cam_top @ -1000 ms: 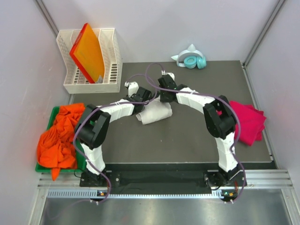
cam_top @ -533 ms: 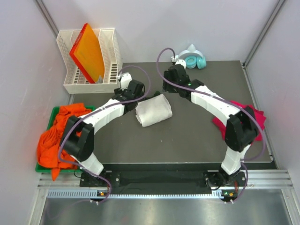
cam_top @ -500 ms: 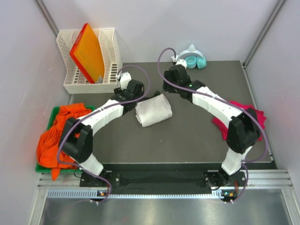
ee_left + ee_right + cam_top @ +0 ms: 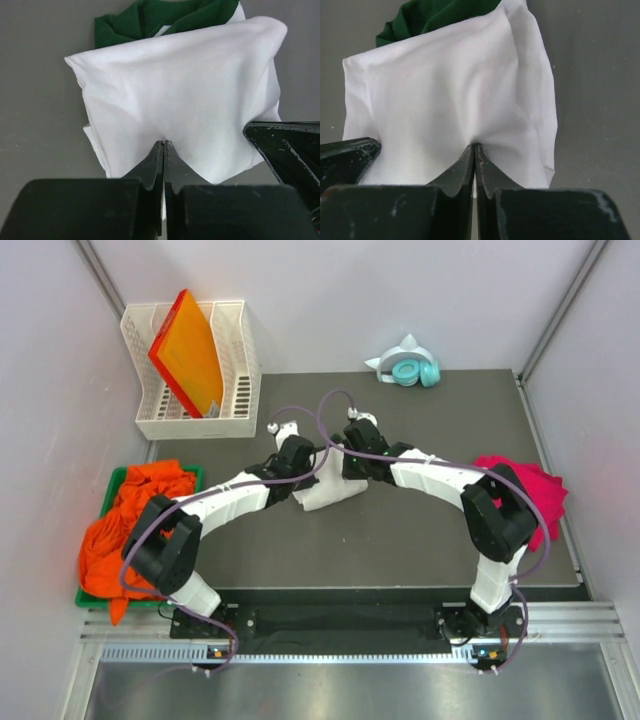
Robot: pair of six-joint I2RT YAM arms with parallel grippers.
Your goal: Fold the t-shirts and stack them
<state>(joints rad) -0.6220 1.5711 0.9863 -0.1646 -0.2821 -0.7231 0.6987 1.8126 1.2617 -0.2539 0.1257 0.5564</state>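
Observation:
A folded white t-shirt (image 4: 328, 493) with a dark green collar (image 4: 165, 17) lies mid-table on the dark mat. My left gripper (image 4: 303, 476) is at its left part and is shut, its tips (image 4: 164, 143) empty over smooth white cloth. My right gripper (image 4: 352, 472) is at the shirt's right part and is also shut, its tips (image 4: 474, 146) empty over the white t-shirt (image 4: 445, 95). The two grippers stand close together, and each shows at the edge of the other's wrist view. Part of the shirt is hidden under the arms in the top view.
A green bin (image 4: 112, 483) at the left edge holds crumpled orange shirts (image 4: 125, 535). A magenta shirt (image 4: 535, 495) lies at the right edge. At the back stand a white rack (image 4: 238, 360) with an orange folder (image 4: 188, 350), and teal headphones (image 4: 412, 370).
Both grippers have come from the shirt's far edge toward the near side and closer together, now over the shirt and holding nothing. The visible white patch is smaller.

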